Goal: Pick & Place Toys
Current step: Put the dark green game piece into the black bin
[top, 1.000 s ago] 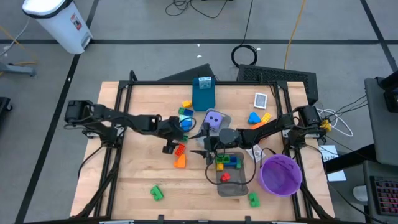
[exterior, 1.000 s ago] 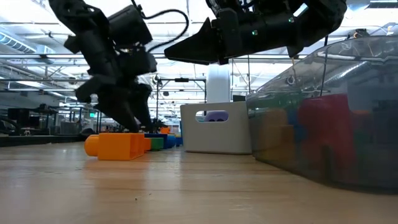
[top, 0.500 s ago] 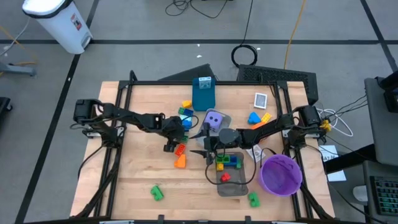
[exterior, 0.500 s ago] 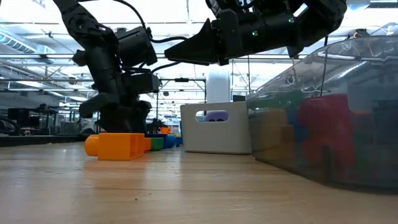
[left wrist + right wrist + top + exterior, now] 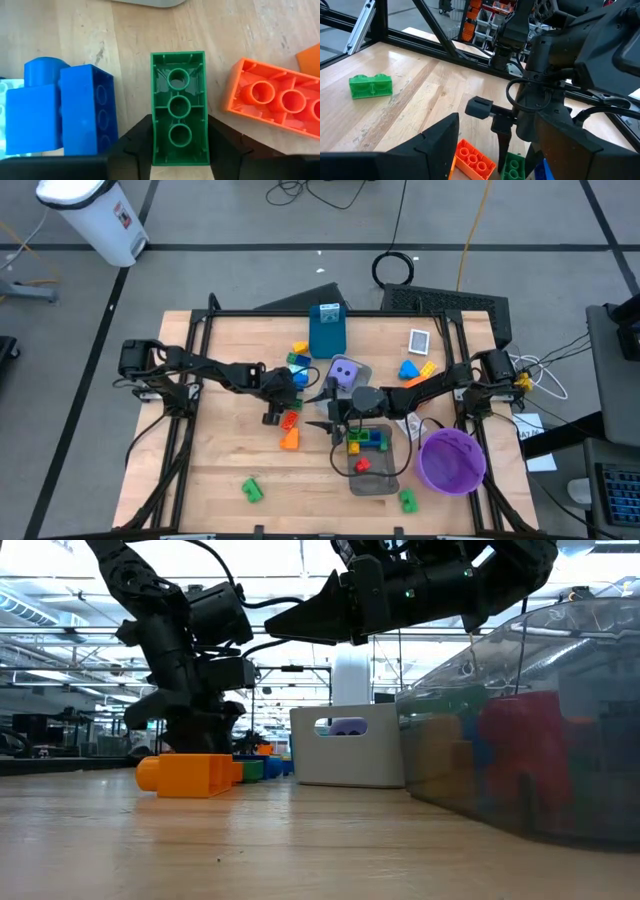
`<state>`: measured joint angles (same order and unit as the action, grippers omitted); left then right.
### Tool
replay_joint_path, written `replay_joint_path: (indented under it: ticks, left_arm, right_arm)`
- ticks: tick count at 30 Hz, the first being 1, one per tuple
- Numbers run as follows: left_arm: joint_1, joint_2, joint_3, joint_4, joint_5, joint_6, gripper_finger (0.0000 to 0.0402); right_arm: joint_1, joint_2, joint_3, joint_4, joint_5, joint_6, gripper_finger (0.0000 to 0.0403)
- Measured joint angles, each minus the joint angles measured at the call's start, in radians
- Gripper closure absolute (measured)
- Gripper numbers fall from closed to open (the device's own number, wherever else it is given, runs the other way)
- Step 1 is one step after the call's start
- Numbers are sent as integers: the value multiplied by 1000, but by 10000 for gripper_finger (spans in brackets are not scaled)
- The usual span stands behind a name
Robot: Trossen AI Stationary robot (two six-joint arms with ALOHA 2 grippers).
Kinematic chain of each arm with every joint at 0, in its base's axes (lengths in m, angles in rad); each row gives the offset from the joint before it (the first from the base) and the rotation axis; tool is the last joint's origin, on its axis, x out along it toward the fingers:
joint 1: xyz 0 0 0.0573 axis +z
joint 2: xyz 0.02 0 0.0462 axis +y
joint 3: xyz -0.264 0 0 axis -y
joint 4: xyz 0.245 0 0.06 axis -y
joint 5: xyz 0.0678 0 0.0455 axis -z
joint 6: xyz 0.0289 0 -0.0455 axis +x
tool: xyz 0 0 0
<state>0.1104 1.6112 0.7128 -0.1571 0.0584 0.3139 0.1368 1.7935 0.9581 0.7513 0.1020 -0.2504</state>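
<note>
Green brick (image 5: 179, 115) lying hollow side up on the wooden table (image 5: 220, 450) near its middle, gripped on both long sides by the left gripper (image 5: 179, 150), fingers (image 5: 137, 142) pressed against it. Just beside it on one side a blue brick (image 5: 62, 115), on the other an orange brick (image 5: 272, 102), both flat on the wood. Toward the front edge, left of centre, another green brick (image 5: 251, 490), well apart from the rest. Right of the middle, the right gripper (image 5: 322, 408) held above the table with fingers spread wide, empty, beside the purple die (image 5: 343, 371). Below it the grey tray (image 5: 392, 480) with several bricks inside, then the purple bowl (image 5: 451, 460) near the right front corner.
</note>
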Motion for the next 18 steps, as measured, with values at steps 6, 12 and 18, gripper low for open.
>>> replay_joint_path:
  ticks: [6, 12, 18]
  left_arm:
    - [0, -7, 0, -3, -7, 6, 258]
    - [1, -69, -2, 22, -19, 5, 248]
    - [-15, -120, -2, 105, -14, -9, 251]
  right_arm:
    - [0, 0, 0, 0, 0, 0, 149]
    - [0, 0, 0, -46, 3, -26, 149]
    - [0, 0, 0, -51, 63, -26, 149]
